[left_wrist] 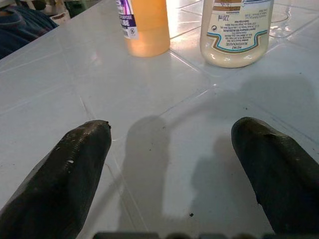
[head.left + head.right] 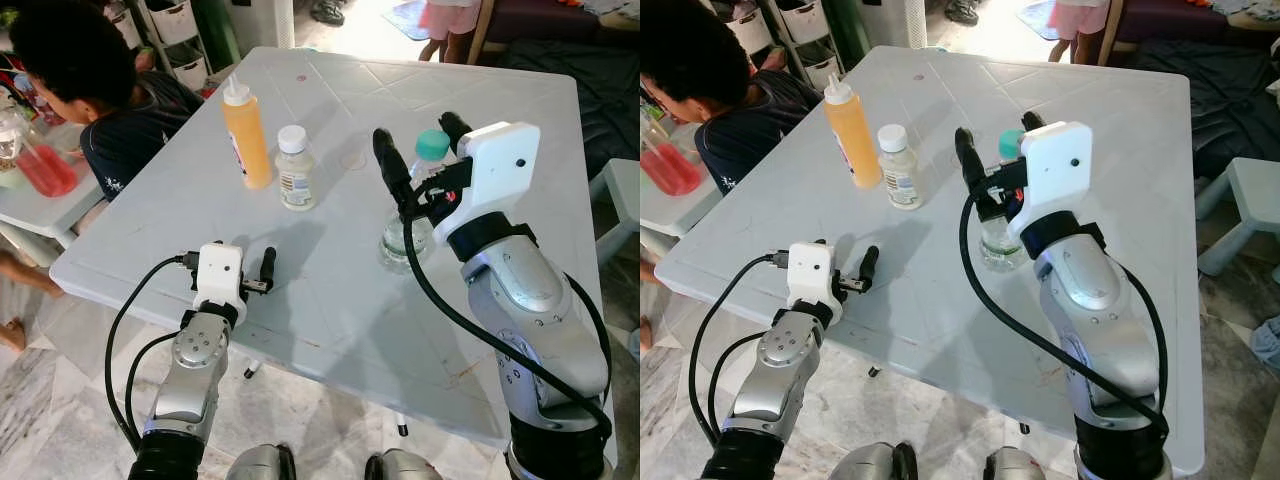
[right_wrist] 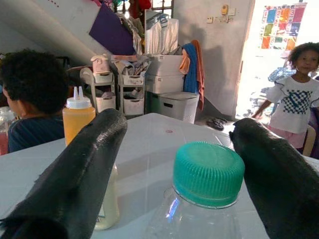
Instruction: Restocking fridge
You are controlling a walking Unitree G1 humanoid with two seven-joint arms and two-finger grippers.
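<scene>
A clear water bottle with a teal cap stands upright on the white table. My right gripper is open, one black finger on each side of the cap, with a gap on the left side only. To the left stand an orange squeeze bottle and a small mayonnaise jar, both upright. My left gripper is open and low over the table near its front edge, pointing at those two bottles with nothing between its fingers.
A person with dark hair sits at the table's left corner beside a low table with a red container. A child stands beyond the far edge. Storage drawers stand at the back left, a pale stool at the right.
</scene>
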